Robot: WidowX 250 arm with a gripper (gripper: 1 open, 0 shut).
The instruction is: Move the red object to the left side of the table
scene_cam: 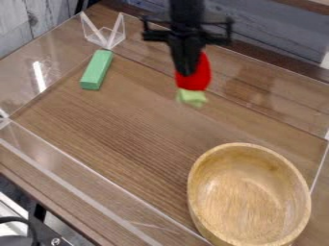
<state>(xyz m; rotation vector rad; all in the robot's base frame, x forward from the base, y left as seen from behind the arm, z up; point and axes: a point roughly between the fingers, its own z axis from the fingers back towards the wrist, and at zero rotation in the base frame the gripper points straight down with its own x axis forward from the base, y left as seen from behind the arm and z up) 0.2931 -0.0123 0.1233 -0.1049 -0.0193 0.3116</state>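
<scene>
The red object [195, 70], a small glossy red toy fruit with a pale green stem end pointing down, hangs just above the table [115, 144] near its far middle. My gripper [190, 60] points straight down from above, shut on the upper part of the fruit. Its black fingers cover the top of the fruit.
A green rectangular block [95, 69] lies at the far left. A wooden bowl [249, 201] stands at the near right corner. Low clear acrylic walls [77, 183] edge the tabletop, with a clear folded piece [103, 33] at the far left corner.
</scene>
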